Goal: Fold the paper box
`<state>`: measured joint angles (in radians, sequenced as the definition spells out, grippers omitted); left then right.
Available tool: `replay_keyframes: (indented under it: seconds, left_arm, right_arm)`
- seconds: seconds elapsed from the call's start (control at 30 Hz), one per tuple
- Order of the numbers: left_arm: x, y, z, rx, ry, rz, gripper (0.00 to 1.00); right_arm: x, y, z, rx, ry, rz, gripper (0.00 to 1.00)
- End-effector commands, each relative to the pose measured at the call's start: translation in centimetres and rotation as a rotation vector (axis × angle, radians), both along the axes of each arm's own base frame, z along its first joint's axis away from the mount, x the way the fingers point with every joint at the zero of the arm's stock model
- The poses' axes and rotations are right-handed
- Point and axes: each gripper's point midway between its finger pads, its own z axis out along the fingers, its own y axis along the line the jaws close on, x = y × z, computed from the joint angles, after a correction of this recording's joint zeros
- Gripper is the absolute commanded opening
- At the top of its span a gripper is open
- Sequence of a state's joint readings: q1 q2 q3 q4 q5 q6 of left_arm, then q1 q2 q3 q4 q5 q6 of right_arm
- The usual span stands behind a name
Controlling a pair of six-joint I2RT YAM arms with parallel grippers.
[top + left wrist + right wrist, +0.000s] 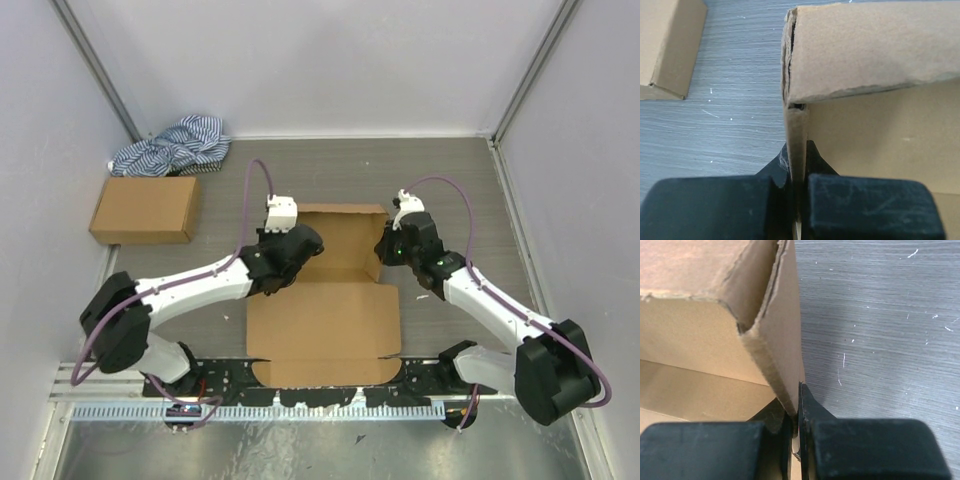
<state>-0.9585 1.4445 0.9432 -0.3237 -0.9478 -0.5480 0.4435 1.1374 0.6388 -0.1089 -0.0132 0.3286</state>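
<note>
The paper box (325,320) is a plain brown cardboard mailer lying mid-table, its back wall raised and its lid panel flat toward the arms. My left gripper (303,243) is shut on the box's upright left side wall (797,135), one finger on each face. My right gripper (388,248) is shut on the upright right side wall (785,355). Both walls meet the back wall (875,50) at folded corners. The fingertips are mostly hidden under the grippers themselves in the top view.
A sealed oblong brown carton (145,209) lies at the left and shows in the left wrist view as a carton (670,45). A blue-and-white striped cloth (175,147) is bunched in the back left corner. Grey walls enclose the table.
</note>
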Motion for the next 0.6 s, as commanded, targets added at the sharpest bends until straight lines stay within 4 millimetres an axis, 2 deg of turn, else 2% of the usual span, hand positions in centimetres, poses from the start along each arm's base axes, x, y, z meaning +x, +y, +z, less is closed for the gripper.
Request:
replay_keyframes:
  seconds: [0.0, 0.2, 0.3, 0.4, 0.5, 0.57]
  left_arm:
    - [-0.8, 2.8, 0.5, 0.120, -0.002, 0.156, 0.00]
    - [-1.2, 1.9, 0.1, 0.072, 0.013, 0.124, 0.02]
    - [-1.5, 1.2, 0.0, 0.057, 0.041, 0.096, 0.18]
    - [-1.9, 0.4, 0.0, 0.010, 0.059, 0.061, 0.26]
    - [-2.4, -0.2, 0.6, -0.037, 0.059, 0.030, 0.40]
    - [-2.6, -0.5, 0.8, -0.066, 0.063, 0.005, 0.42]
  right_arm:
    - [0.4, 1.6, 4.1, 0.087, -0.059, -0.005, 0.01]
    - [0.4, 1.6, 3.7, 0.082, -0.021, -0.047, 0.01]
    - [0.5, 1.9, 3.7, 0.112, 0.005, -0.068, 0.01]
    - [0.6, 2.2, 3.6, 0.128, 0.030, -0.082, 0.01]
    - [0.8, 2.0, 3.5, 0.119, 0.042, -0.102, 0.02]
    - [0.9, 1.8, 3.4, 0.109, 0.046, -0.117, 0.02]
